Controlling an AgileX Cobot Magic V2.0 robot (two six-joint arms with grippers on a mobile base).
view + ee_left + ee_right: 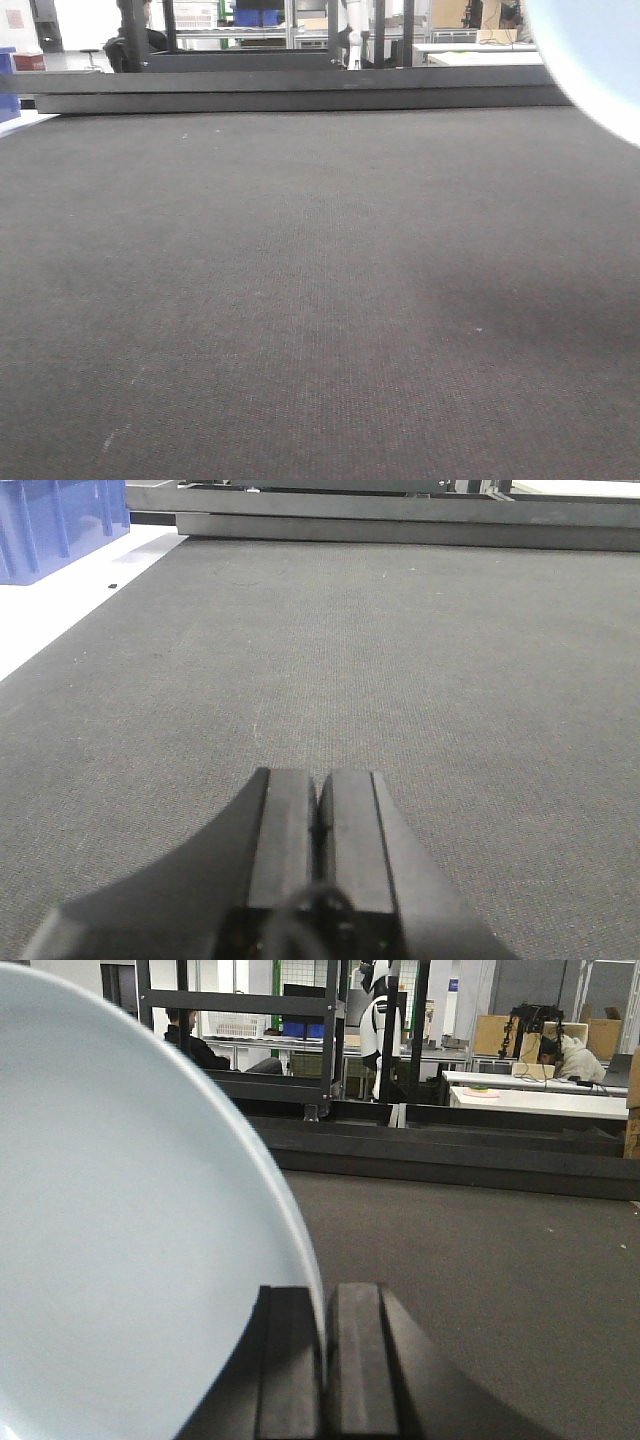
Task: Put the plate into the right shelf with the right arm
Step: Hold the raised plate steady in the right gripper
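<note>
- Plate (pixel 130 1240) sat clamped by its rim in the right gripper (pixel 327 1305), above the grey mat (pixel 300 300).
- Right gripper's jaws were nearly together, only the thin rim between them; one finger on the plate's face, the other behind it.
- Plate stood on edge, roughly vertical to the mat. Its rim curved up and to the left from the fingers, and its broad white face filled the left of the right wrist view. It is round, so I could not call a long axis.
- Only the right wrist view showed the grip. The front view gave just a blurred pale arc of the plate (pixel 590 50) at top right, over the mat's far right corner.
- Left gripper (pixel 318 780) hung low over the mat, jaws pressed together with nothing between them.
- The left wrist and front views showed a blue crate (pixel 50 525), off the mat's far left edge on a white surface.
- Dark beams (pixel 300 95) ran along the mat's far edge.
</note>
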